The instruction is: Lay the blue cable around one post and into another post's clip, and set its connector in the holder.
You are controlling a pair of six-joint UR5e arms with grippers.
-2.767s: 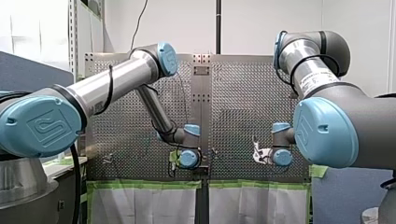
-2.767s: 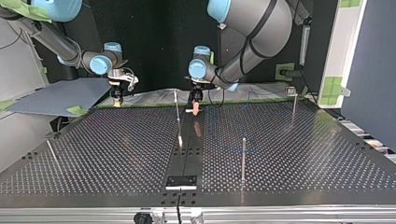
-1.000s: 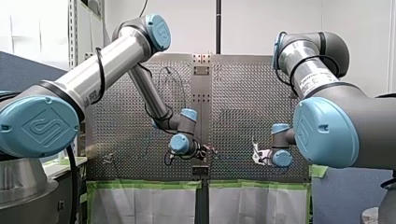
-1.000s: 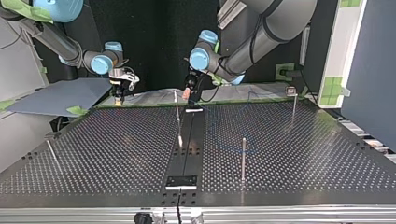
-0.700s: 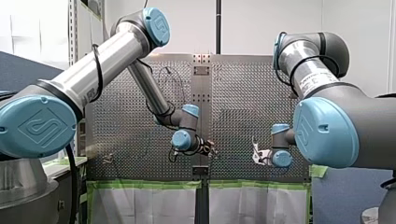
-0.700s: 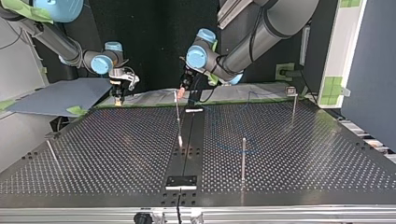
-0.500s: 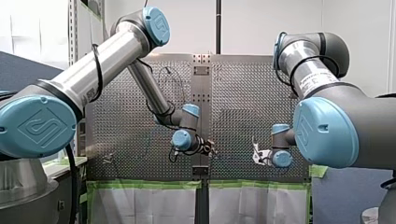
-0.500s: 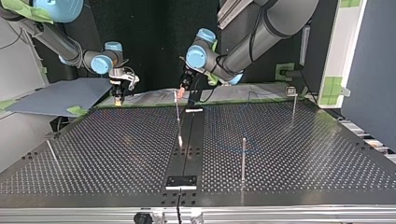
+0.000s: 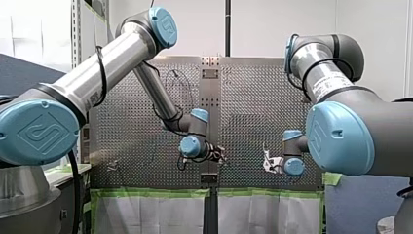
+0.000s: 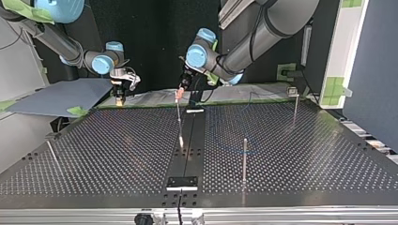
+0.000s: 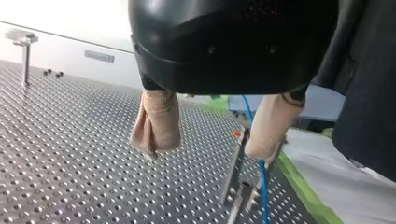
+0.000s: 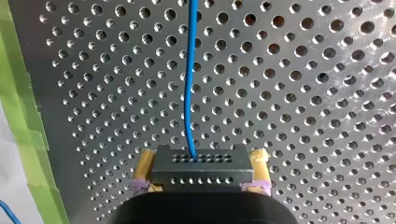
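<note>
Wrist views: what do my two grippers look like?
My left gripper has a rounded black housing, its jaws wrapped in beige pads. My right gripper has a black housing and jaws with yellow pads, with purple bands at their base.

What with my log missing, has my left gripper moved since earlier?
Yes: top view, my left gripper rose leftward to the top of the middle post.

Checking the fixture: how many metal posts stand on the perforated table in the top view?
4. A centre post near the far edge; a near post right of centre; a clip-topped post at far right; a leaning post at left. Others may be hidden.
</note>
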